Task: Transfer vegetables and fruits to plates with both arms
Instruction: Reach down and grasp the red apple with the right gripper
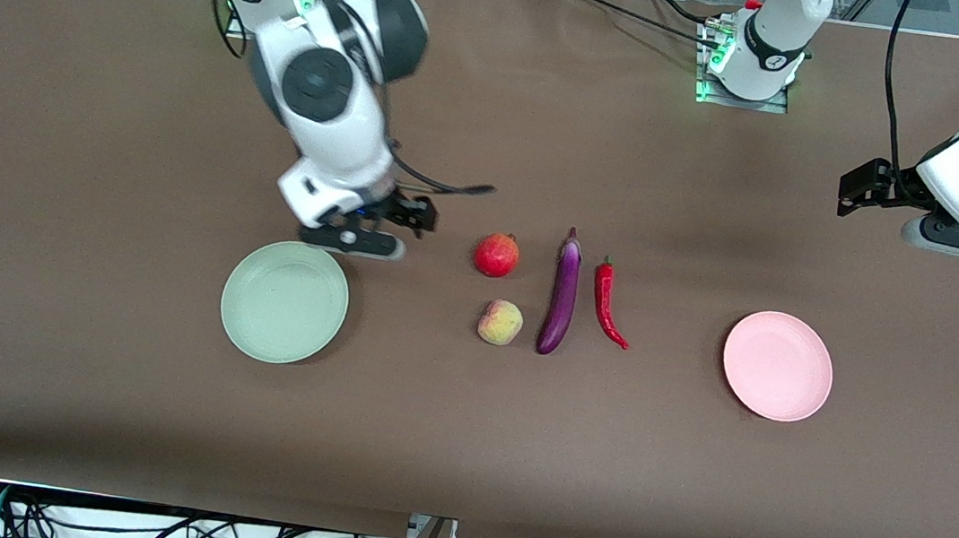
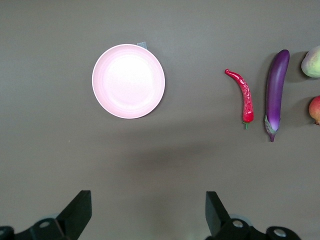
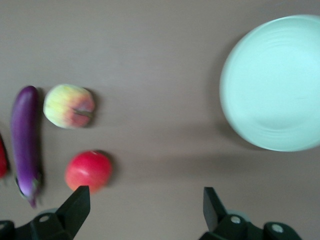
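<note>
No legible text, labels, brands or nos. are found on any obj. in the views. A small round mark is seen on each arm's base joint, poss. a logo, but it can't be read.

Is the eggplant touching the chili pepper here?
Apart. The front view shows a strip of bare table between the eggplant and the chili pepper along their whole length; the left wrist view shows the same gap.
</note>
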